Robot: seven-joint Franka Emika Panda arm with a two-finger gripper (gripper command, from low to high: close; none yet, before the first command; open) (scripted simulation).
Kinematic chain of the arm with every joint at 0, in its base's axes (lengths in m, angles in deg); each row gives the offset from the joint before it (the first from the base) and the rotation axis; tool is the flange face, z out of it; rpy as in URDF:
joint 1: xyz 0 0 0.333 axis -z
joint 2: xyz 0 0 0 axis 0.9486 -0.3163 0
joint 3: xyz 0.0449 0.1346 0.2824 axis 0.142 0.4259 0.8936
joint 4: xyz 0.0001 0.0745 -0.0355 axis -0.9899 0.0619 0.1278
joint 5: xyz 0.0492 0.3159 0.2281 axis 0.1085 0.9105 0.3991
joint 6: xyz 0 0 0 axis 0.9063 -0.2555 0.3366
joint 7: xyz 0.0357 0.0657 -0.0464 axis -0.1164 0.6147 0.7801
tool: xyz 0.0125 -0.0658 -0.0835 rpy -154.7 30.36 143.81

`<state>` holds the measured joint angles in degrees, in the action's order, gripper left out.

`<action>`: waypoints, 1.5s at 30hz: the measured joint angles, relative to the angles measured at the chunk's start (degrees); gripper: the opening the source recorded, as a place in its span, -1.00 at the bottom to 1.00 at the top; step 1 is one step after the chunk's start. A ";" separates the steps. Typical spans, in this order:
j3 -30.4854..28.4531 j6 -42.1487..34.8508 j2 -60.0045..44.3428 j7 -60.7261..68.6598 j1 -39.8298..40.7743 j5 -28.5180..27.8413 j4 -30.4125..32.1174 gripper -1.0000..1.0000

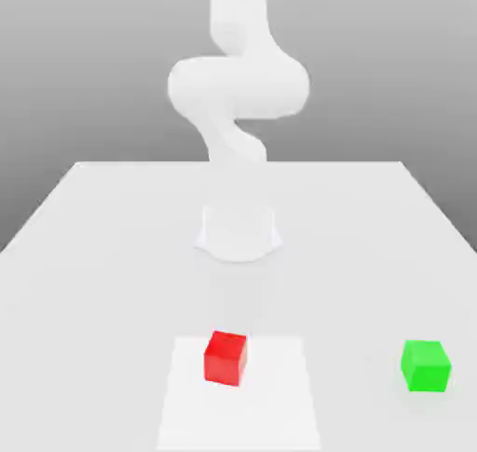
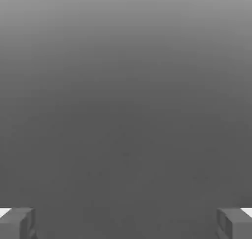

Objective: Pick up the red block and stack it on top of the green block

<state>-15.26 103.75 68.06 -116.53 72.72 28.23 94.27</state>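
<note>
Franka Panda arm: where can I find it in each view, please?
Exterior view: the arm rises through the upper middle.
Hand view: its open pincer shows as two fingers, wide apart, near opposite edges.
Shared landmark: plain grey background, apparently the same in both.

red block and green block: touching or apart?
Apart. The exterior view shows it: the red block sits on the white patch, the green block off toward that view's right, with bare table between them.
</note>
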 joint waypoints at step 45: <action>6.46 23.98 -41.42 -12.38 7.73 1.57 23.71 -1.00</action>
<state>-8.80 127.73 26.64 -128.90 80.46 29.80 117.98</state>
